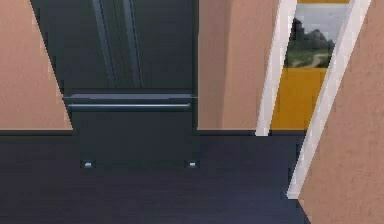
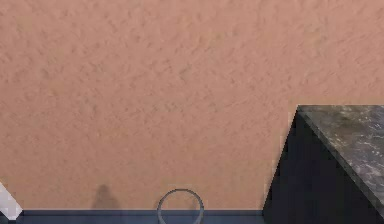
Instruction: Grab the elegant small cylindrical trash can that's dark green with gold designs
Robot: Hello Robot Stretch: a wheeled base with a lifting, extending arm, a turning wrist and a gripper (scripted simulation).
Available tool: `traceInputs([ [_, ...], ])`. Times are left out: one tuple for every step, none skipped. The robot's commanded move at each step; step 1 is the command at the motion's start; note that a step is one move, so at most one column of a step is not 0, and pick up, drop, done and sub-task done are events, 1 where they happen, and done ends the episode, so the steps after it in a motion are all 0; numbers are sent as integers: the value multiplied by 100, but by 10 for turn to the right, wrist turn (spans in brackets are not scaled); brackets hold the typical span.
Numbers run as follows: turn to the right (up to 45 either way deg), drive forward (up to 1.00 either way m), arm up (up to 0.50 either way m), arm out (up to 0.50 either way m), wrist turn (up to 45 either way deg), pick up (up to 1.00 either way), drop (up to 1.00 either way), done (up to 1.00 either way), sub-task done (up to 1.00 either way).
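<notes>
A thin dark round rim [image 2: 180, 208] rises from the arm side view's bottom edge, just left of the middle. The salmon wall shows through it. I cannot tell what it belongs to. Nothing dark green with gold marks can be made out in either view.
A tall dark fridge [image 1: 128, 80] with a bottom drawer stands straight ahead on the dark blue floor [image 1: 150, 195]. A white-framed doorway [image 1: 312, 90] on the forward view's right leads to a yellow room. A dark cabinet with a speckled stone top [image 2: 345, 150] stands at the arm side view's right against the salmon wall [image 2: 150, 90].
</notes>
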Motion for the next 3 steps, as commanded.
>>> traceInputs([
  [0, 0, 8, 0, 0, 0, 0, 0, 0],
  [0, 0, 0, 26, 0, 0, 0, 0, 0],
  [0, 0, 0, 0, 450, 0, 0, 0, 0],
])
